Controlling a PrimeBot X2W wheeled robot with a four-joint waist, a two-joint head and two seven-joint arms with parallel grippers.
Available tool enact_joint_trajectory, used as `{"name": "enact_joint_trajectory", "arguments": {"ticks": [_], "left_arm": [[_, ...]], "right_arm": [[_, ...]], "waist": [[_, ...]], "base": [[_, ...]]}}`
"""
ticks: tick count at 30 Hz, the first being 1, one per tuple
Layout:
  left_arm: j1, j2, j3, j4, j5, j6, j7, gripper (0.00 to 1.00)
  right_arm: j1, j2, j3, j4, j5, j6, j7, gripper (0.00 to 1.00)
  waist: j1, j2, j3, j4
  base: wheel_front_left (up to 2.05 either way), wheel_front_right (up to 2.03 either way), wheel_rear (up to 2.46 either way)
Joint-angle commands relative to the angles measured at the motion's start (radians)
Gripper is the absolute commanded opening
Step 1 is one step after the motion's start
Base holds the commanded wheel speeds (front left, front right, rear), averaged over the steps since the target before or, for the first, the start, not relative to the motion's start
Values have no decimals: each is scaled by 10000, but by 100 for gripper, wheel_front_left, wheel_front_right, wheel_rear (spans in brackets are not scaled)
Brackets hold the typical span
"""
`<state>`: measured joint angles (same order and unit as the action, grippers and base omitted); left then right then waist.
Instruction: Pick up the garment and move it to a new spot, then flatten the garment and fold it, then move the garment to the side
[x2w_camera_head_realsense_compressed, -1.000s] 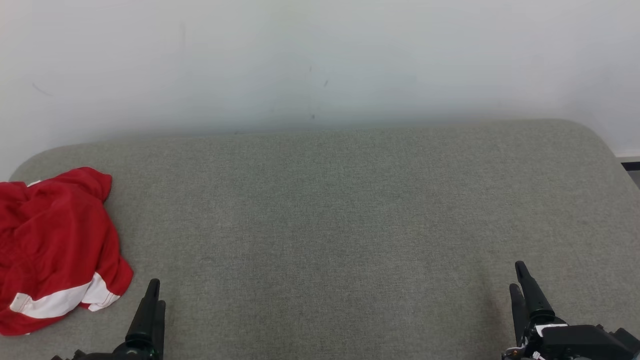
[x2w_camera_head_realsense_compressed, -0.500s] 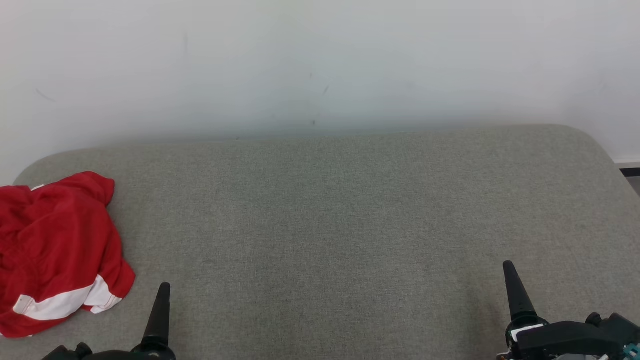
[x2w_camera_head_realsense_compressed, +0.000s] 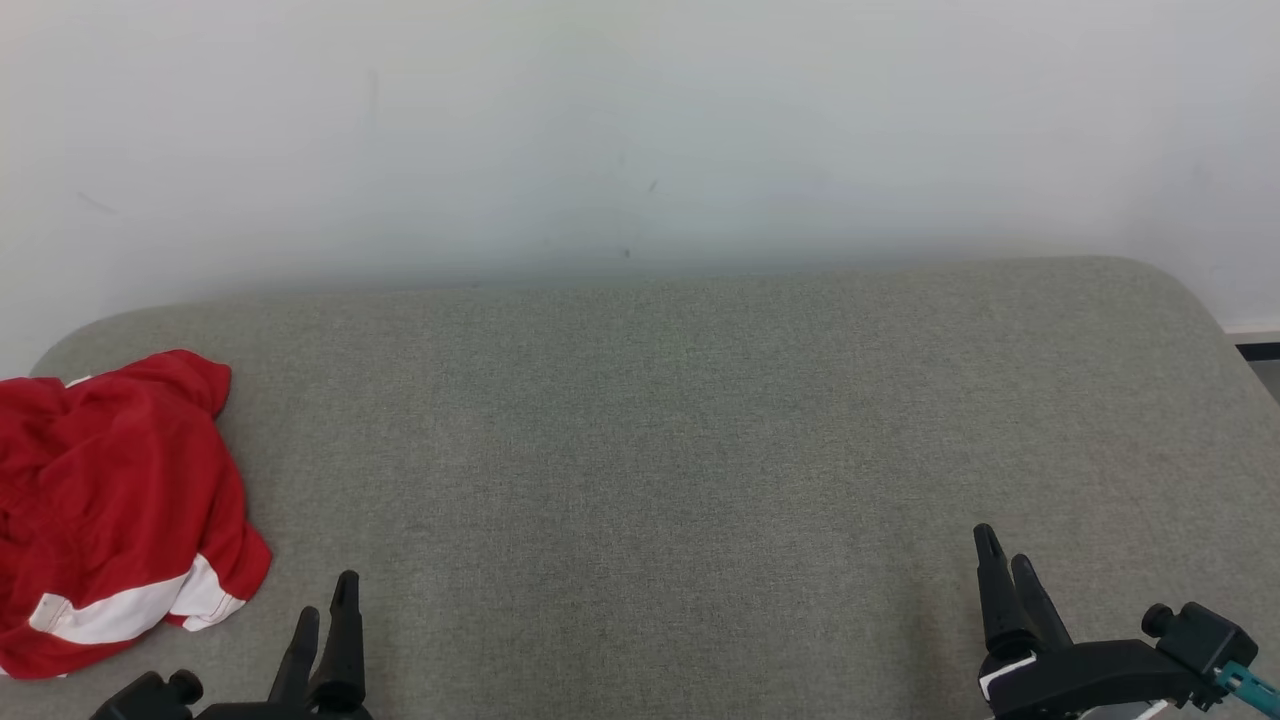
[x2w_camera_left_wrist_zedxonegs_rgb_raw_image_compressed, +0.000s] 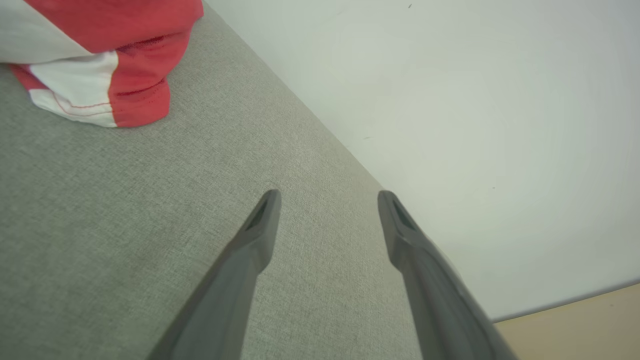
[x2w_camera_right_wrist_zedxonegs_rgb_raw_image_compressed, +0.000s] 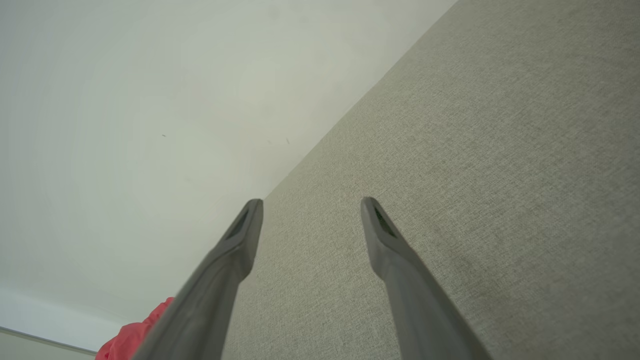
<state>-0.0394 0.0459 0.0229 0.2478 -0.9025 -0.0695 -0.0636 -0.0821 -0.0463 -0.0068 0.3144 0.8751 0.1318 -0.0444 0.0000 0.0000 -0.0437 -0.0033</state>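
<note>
The garment (x2w_camera_head_realsense_compressed: 110, 500) is a crumpled red piece with a white band, lying at the far left end of the grey upholstered surface (x2w_camera_head_realsense_compressed: 680, 450). Its hem corner shows in the left wrist view, garment (x2w_camera_left_wrist_zedxonegs_rgb_raw_image_compressed: 110, 55), at the upper left, and a red scrap of the garment (x2w_camera_right_wrist_zedxonegs_rgb_raw_image_compressed: 127, 337) peeks out at the bottom left of the right wrist view. My left gripper (x2w_camera_head_realsense_compressed: 328, 605) stands open at the lower left, a short way right of the garment and apart from it. At the lower right my right gripper (x2w_camera_head_realsense_compressed: 1005, 555) is open with nothing between its fingers.
A plain white wall (x2w_camera_head_realsense_compressed: 640, 130) runs along the far edge of the grey surface. The surface has rounded corners at the far left and far right. A strip of floor (x2w_camera_head_realsense_compressed: 1262, 358) shows past the right end.
Both grippers have rolled about their wrists, so both fingers of each now show side by side. The right gripper has shifted a little left. The head camera has tilted slightly; the garment lies as before.
</note>
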Motion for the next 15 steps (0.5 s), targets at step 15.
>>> {"name": "enact_joint_trajectory", "arguments": {"ticks": [15], "left_arm": [[-72,109,-82,-182,2367,208,-536,100]], "right_arm": [[-133,-41,170,-32,-2169,-9,-126,100]], "waist": [[0,0,-87,-14]], "base": [[0,0,0]]}}
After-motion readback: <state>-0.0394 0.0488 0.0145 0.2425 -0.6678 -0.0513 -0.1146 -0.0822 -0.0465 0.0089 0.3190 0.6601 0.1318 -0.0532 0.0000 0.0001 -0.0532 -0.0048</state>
